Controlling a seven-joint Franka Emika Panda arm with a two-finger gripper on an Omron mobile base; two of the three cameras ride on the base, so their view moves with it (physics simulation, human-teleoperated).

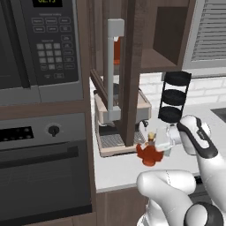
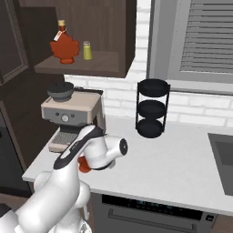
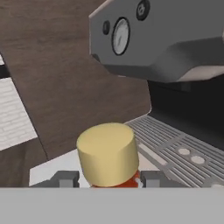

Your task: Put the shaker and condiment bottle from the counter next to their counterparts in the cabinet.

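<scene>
The pincer [image 3: 103,179] straddles the maple-leaf condiment bottle [image 1: 149,152] at its neck on the table [image 2: 182,159], though whether it pinches I cannot tell; beyond stands the espresso machine [image 2: 73,111], above, the cabinet [image 2: 91,66] awaits both items

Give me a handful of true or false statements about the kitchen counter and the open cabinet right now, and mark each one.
1. A flat orange-red maple-leaf bottle with a tan cap stands on the white countertop in front of the espresso machine. True.
2. The end effector sits at that bottle's neck, a finger on either side. True.
3. The dark brown wall cabinet's shelf holds no bottle. False: a second orange-red leaf bottle and a small yellow-green shaker stand there.
4. The black three-tier rack stands inside the cabinet. False: it stands on the countertop by the white brick wall.
</scene>
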